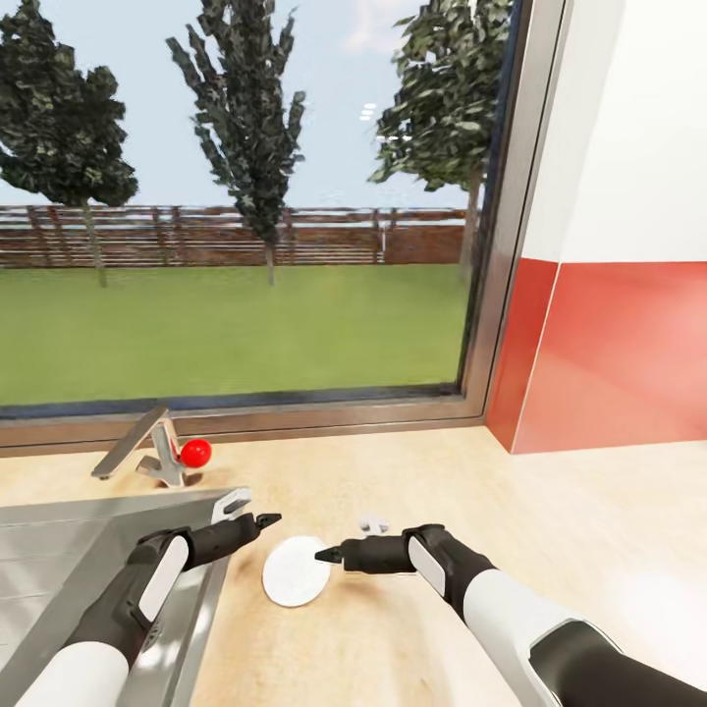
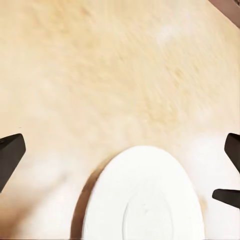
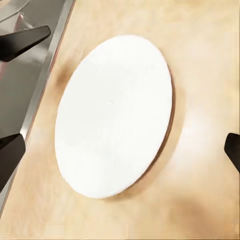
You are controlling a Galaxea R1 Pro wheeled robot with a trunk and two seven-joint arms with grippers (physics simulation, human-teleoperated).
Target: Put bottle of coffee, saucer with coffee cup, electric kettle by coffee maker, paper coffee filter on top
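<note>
Right end effector [image 1: 329, 556] spread over saucer [image 1: 296, 571]; left end effector [image 1: 267, 520] spread; cup [image 1: 373, 524] not in view.

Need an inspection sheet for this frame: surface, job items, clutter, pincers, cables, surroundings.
Surface: light-wood kitchen countertop, steel sink inset at the robot's left.
Job's things: saucer lies flat on the countertop just right of the sink edge, bare on top. A small white object sits beyond it, too small to identify.
Clutter: nothing seen beyond the tap and its red knob.
Pincers: left pincer open, over the sink's right edge near the saucer; right pincer open, at the saucer's right rim. Both empty.
Cables: nothing seen.
Surroundings: large window onto lawn, trees and fence; red and white wall panel at right.
</note>
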